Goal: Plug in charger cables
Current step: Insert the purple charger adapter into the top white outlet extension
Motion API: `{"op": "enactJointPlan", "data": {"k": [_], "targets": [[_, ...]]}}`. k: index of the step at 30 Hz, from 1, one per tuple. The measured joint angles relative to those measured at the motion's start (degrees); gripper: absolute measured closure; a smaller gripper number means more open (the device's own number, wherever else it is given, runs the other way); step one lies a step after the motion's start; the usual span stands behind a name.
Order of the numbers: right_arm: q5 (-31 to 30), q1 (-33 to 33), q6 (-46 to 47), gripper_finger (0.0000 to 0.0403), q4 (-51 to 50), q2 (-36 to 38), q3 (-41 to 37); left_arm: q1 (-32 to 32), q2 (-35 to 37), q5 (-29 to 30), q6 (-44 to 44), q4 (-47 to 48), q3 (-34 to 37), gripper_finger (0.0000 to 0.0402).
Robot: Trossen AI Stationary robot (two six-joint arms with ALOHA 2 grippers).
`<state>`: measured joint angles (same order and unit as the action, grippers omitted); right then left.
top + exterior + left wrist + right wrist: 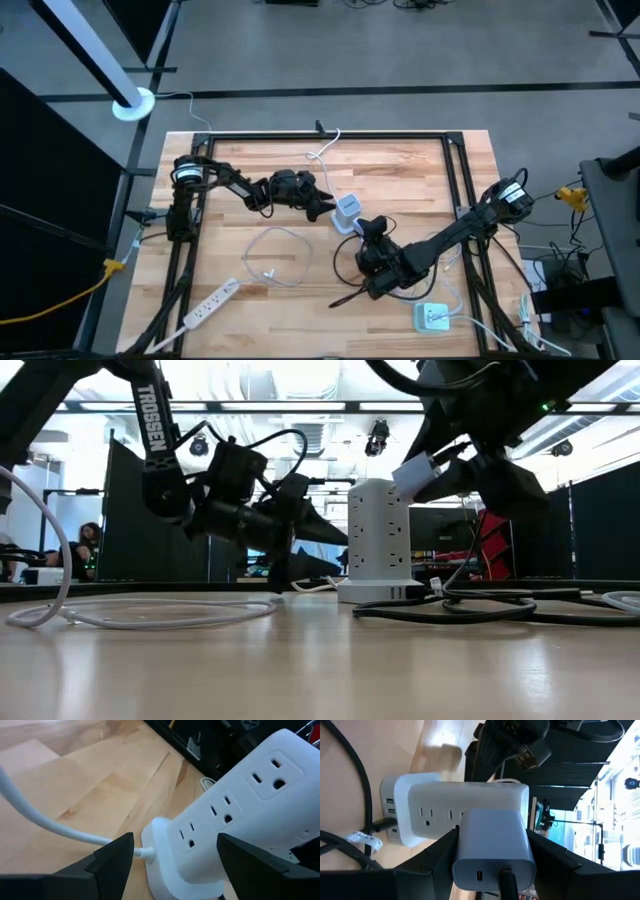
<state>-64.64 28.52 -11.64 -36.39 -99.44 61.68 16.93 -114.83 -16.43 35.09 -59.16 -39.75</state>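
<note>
A white socket tower [347, 212] stands upright mid-table, its white cord [50, 825] leaving its base. My left gripper [322, 207] is open, with both fingertips close beside the tower's lower part [190, 855]. My right gripper [372, 232] is shut on a white charger block [492, 845], lifted beside the tower's top [420, 475]. A black charger cable [350, 275] lies in loops on the table near the tower. One of its ends sits in a port at the tower's foot [382, 824]. A white charger cable [275, 250] lies looped on the wood. My left gripper: I cannot tell whether its fingers [112, 862] touch the tower. My right gripper pinches the charger block by two opposite sides [462, 852] between its two fingers, coming from the table's near side and slanting slightly down. The block hangs clear of the table. A black cable [507, 882] is plugged into its port on the wrist side.
A long white power strip [210, 305] lies at the near left corner. Another white charger block [432, 318] with its cable lies at the near right. A black frame [330, 135] runs around the table. A person [88, 545] shows far behind in the low view.
</note>
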Motion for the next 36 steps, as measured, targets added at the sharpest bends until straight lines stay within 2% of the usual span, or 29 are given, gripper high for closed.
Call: {"op": "enactJointPlan", "data": {"k": [9,14,21,27,29,31,36], "targets": [[0.15,-1.52,0.99,0.0210,0.03,0.00,-1.10,0.00,0.02,1.05,-3.67,-2.62,0.00,0.0127],[0.13,-1.93,1.09,0.0210,1.19,0.00,-1.10,-0.26,0.07,5.25,-10.07,-2.60,-1.66,0.0127],[0.13,-1.91,0.28,0.0210,1.32,0.00,-0.93,-0.67,0.13,5.76,-23.34,-0.35,-6.01,0.0127],[-0.79,-1.93,0.04,0.0210,1.48,0.00,-0.47,-0.83,0.24,5.86,-28.66,4.48,-7.58,0.0130],[-1.01,-2.00,0.07,0.0210,1.47,0.00,-0.45,-0.90,0.20,5.77,-29.41,4.67,-7.58,0.0146],[-1.01,-2.22,0.43,0.0210,1.79,0.00,-0.41,-1.07,0.11,5.59,-29.64,4.77,-7.56,0.0181],[-1.22,-3.09,0.46,0.0210,2.56,0.00,-0.34,-1.96,0.07,5.21,-29.66,4.95,-7.52,0.0314]]}}
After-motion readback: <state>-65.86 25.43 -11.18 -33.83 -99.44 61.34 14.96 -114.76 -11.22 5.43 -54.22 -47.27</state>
